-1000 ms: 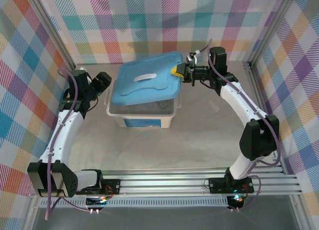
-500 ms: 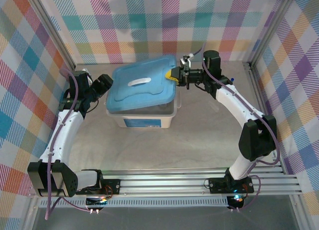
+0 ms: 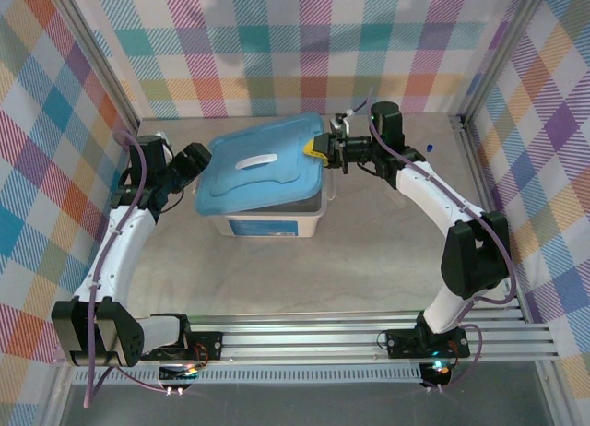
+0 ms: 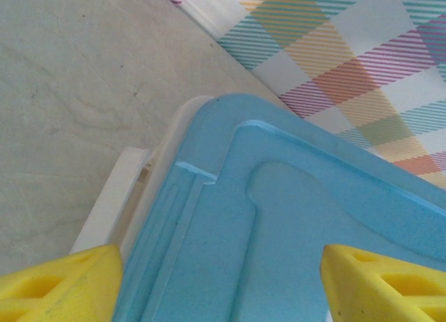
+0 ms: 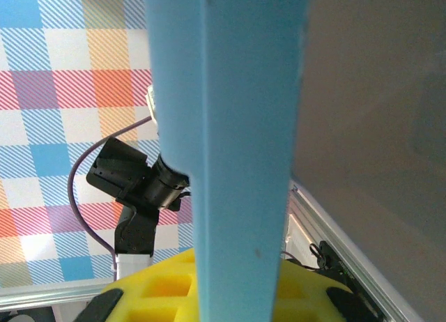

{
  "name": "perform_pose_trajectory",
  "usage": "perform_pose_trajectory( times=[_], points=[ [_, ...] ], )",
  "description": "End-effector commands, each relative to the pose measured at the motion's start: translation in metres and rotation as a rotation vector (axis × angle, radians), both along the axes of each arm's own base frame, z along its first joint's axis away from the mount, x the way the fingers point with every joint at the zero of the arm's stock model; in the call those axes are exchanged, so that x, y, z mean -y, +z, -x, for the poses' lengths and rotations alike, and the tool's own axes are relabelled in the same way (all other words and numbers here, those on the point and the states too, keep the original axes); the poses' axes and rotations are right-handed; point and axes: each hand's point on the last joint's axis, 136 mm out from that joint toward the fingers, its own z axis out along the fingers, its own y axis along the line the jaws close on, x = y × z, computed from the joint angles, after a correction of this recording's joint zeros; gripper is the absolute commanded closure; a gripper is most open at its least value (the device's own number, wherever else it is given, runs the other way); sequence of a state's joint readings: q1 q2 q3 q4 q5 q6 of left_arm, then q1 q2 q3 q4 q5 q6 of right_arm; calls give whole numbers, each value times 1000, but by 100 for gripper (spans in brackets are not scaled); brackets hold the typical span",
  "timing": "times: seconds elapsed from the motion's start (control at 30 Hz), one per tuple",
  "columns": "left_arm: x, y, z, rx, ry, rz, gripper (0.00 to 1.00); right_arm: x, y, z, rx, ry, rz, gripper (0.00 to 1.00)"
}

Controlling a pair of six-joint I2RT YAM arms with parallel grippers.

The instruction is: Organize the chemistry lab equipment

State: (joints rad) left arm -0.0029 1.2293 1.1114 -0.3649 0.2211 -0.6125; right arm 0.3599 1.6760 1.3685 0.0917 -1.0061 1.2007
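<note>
1. The right gripper (image 3: pixel 320 149) pinches the right edge of the blue lid (image 3: pixel 263 172), which lies askew over the white tub (image 3: pixel 263 225), long axis left to right.
2. The left gripper (image 3: pixel 198 154) is spread at the lid's left corner.
3. A small blue-tipped item (image 3: pixel 430 147) lies on the table (image 3: pixel 369 251), too small to tell its heading.

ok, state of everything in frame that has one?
blue lid: lying askew over the tub, not seated, right edge gripped
tub: upright, mostly covered, contents unclear
right gripper: shut on the lid's edge
left gripper: open, at the lid's left corner, holding nothing
</note>
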Motion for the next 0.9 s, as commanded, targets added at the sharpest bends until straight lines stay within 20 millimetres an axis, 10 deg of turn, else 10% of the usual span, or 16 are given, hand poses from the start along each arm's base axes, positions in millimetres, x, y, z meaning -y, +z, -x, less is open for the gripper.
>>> perform_pose_trajectory(
  times=[0.0,0.87],
  points=[
    [-1,14,7,45,-11,17,26,-2,13,1,76,12,-29,100],
    [21,-2,14,26,-99,53,27,-3,-23,-13,29,0,16,100]
  ],
)
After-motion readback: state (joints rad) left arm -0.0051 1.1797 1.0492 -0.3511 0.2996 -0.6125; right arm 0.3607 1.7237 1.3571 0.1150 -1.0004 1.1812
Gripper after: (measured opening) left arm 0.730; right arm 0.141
